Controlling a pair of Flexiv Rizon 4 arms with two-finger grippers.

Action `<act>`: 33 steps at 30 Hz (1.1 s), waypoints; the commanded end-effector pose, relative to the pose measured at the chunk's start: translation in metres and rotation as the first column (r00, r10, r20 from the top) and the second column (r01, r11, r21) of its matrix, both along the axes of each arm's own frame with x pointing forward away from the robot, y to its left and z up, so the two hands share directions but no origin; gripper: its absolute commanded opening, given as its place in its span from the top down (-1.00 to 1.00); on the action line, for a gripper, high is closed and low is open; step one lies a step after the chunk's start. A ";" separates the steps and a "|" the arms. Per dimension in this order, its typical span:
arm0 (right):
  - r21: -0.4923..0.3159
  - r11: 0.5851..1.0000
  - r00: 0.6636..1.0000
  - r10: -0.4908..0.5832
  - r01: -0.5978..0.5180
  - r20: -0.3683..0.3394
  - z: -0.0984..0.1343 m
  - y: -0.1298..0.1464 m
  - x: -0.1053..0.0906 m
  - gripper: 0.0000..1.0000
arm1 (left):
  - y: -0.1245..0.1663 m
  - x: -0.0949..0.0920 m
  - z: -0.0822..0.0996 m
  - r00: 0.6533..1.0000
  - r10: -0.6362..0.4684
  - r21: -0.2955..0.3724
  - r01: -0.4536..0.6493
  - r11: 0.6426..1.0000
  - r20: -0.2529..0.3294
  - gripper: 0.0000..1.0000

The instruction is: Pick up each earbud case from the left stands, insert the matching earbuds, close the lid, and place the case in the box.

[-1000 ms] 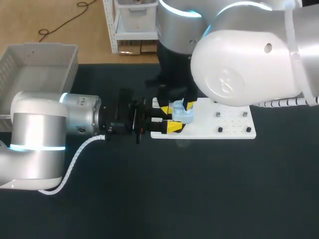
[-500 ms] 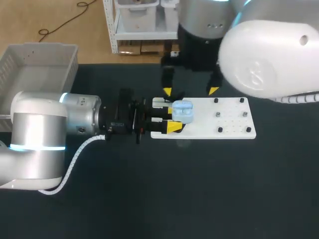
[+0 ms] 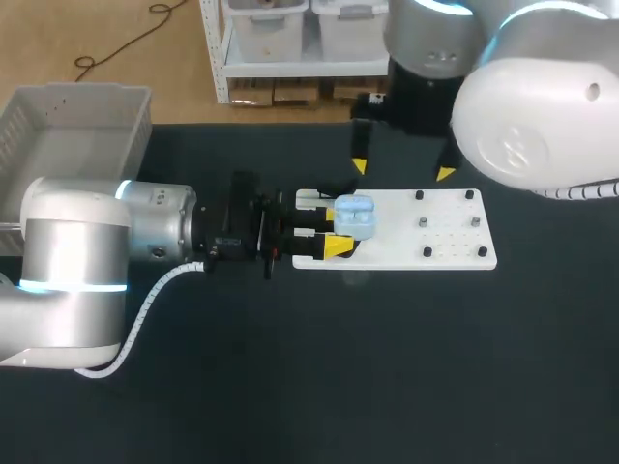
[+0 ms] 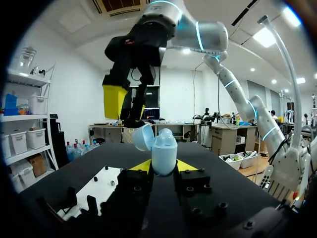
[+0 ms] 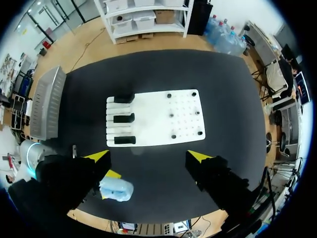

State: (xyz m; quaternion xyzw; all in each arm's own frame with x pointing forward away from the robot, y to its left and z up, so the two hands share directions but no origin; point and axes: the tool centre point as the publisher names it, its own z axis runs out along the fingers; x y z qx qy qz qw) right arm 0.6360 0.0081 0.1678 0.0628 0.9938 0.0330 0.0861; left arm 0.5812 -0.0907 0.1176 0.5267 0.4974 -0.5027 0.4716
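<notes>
1. Left gripper (image 3: 333, 229): I read it as clamped on the earbud case (image 3: 354, 217). In the left wrist view the two yellow wedge tips of the gripper (image 4: 164, 166) press the case (image 4: 164, 152) from both sides. The case is a smooth, pale blue, egg-shaped plastic shell held upright, with its rounded lid (image 4: 143, 137) hinged open to one side. I cannot tell whether earbuds are seated inside.

2. Case location: in the head view it overlaps the left end of the white board (image 3: 450, 240), clear of the dark matte table (image 3: 387, 367).

3. Right gripper (image 3: 401, 171): the fingers stand wide apart with nothing between them. It is raised over the board's far edge. The right wrist view looks straight down between the gripper's tips (image 5: 148, 156) at the flat rectangular board (image 5: 158, 130). That board carries small dark pegs and, along one short edge, three black block-shaped stands (image 5: 124, 118).

4. Box (image 3: 77, 126): a pale grey plastic crate with ribbed walls, at the table's far left corner.
</notes>
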 end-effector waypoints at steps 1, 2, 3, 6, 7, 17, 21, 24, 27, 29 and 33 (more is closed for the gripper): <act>0.005 1.000 0.999 0.006 -0.006 -0.036 -0.010 0.001 0.004 -1.00 | 0.000 -0.001 -0.001 1.000 0.005 -0.003 -0.005 1.000 0.003 1.00; 0.005 1.000 0.999 0.010 -0.009 -0.046 -0.013 0.002 0.002 -1.00 | 0.000 -0.001 -0.001 1.000 0.005 -0.003 -0.005 1.000 0.003 1.00; 0.003 1.000 0.999 0.012 -0.012 -0.053 -0.014 0.003 0.001 -1.00 | 0.000 -0.001 -0.001 1.000 0.005 -0.003 -0.005 1.000 0.003 1.00; 0.000 1.000 0.997 0.024 -0.025 -0.071 -0.016 0.006 -0.007 -1.00 | 0.000 -0.001 -0.001 1.000 0.005 -0.003 -0.005 1.000 0.003 1.00; 0.000 1.000 0.996 0.030 -0.030 -0.079 -0.017 0.007 -0.009 -1.00 | 0.000 -0.001 -0.001 1.000 0.005 -0.003 -0.005 1.000 0.003 1.00; -0.013 0.998 0.991 0.052 -0.054 -0.126 -0.022 0.012 -0.031 -1.00 | 0.000 -0.001 -0.001 1.000 0.005 -0.003 -0.005 1.000 0.003 1.00; -0.017 0.998 0.989 0.056 -0.059 -0.137 -0.023 0.013 -0.036 -1.00 | 0.000 -0.001 -0.001 1.000 0.005 -0.003 -0.005 1.000 0.003 1.00; -0.020 0.999 0.993 0.046 -0.049 -0.112 -0.022 0.011 -0.036 -1.00 | 0.000 -0.001 -0.001 1.000 0.005 -0.003 -0.005 1.000 0.003 1.00; -0.008 0.999 0.995 0.035 -0.036 -0.088 -0.017 0.008 -0.033 -1.00 | 0.000 -0.001 -0.001 1.000 0.005 -0.003 -0.005 1.000 0.003 1.00; 0.004 1.000 0.999 0.018 -0.018 -0.047 -0.011 0.005 -0.031 -1.00 | 0.000 -0.001 -0.001 1.000 0.005 -0.003 -0.005 1.000 0.003 1.00; 0.056 0.998 0.998 -0.023 0.020 0.062 0.004 -0.011 -0.027 -1.00 | 0.000 -0.001 -0.001 1.000 0.005 -0.003 -0.005 1.000 0.003 1.00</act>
